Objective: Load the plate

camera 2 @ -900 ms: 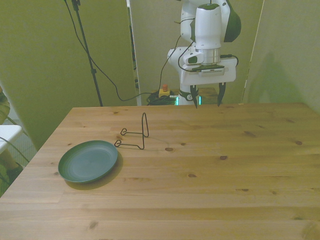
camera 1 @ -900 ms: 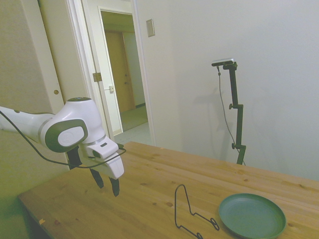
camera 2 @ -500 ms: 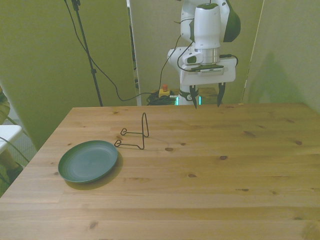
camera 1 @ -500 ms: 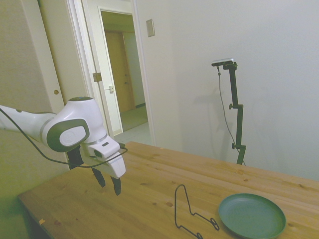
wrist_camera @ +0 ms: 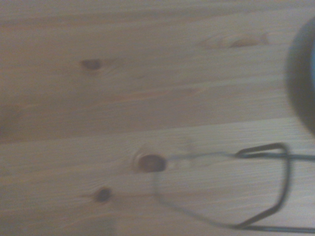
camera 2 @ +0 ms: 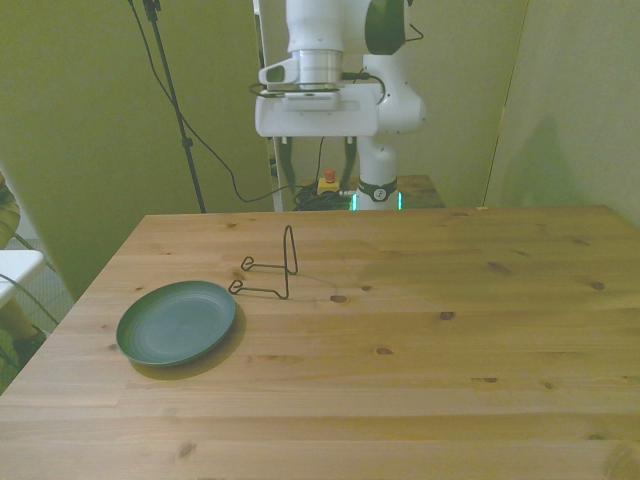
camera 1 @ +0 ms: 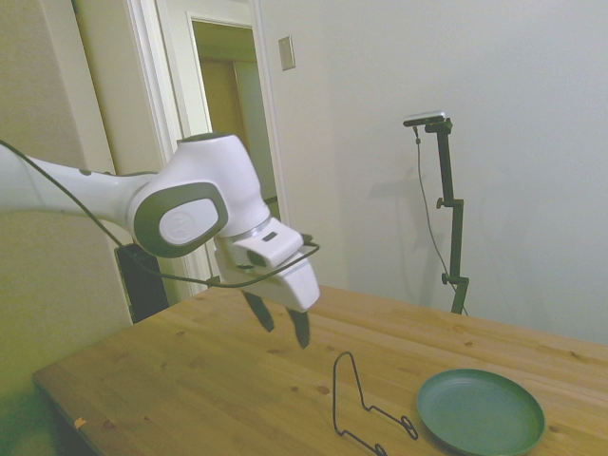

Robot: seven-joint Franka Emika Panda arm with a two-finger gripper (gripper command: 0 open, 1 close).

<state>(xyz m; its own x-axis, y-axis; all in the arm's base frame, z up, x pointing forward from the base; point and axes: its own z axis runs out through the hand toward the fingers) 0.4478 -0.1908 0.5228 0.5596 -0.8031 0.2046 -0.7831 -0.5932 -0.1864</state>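
- Claw [camera 1: 281,328] state: the fingers hang spread and carry nothing, high above the tabletop [camera 1: 218,380] on the rack's [camera 1: 366,407] door side.
- Plate [camera 1: 481,410] location: it lies flat on the tabletop just beside the rack's low feet, at the front view's left. In the wrist view only a dark edge of the plate [wrist_camera: 301,83] shows, blurred.
- Rack location: it stands upright between the claw and the plate in the side view, with its tall loop toward the claw.
- Risk 1, rack strike: if you drive the claw straight toward the plate at low height, a finger is likely to catch the tall loop. The wire looks light, so expect it to tip or slide. Keep height until the claw is past the loop.
- Risk 2, poor grip: the plate is shallow and sits flush on the wood. A finger that lands on the rim instead of under or across it can push the plate away or let it slip once lifted.
- Risk 3, missed slot: the rack is thin and offers a narrow seat. A tilted or off-centre plate may fall flat again or knock the rack over.
- Risk 4, edge: the plate lies near a tabletop edge in the front view [camera 2: 177,322]. A shove in that direction could send it off.
- Count: one plate, one rack, one claw, one tabletop.
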